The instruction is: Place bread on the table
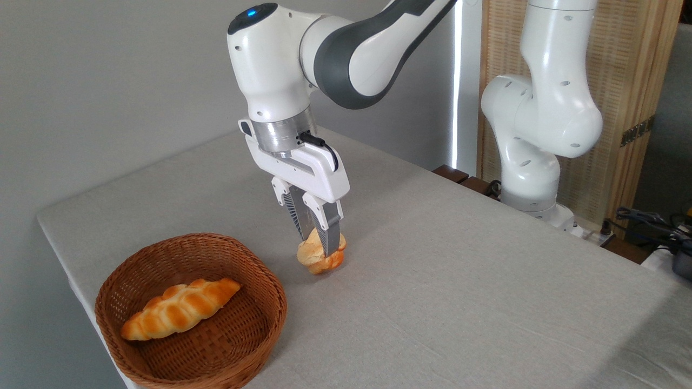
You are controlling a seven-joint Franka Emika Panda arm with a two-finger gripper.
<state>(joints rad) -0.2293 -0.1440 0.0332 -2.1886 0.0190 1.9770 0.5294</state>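
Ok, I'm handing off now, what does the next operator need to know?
Gripper: shut on the bun, fingers pointing down.
Bun: out of the basket, to its right, low over the table; whether it touches the cloth is unclear.
Loaf: lies in the basket, untouched.
Done: bun lifted out and carried over the table.
Left: set it down if needed, open the fingers, lift the arm clear.

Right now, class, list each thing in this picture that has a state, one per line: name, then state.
pincer: shut on the bread, pointing down
bread: gripped between the fingers, outside the basket, at or just above the table
braided loaf: lying in the basket, untouched
basket: upright on the table, holding one loaf
table: covered in grey cloth
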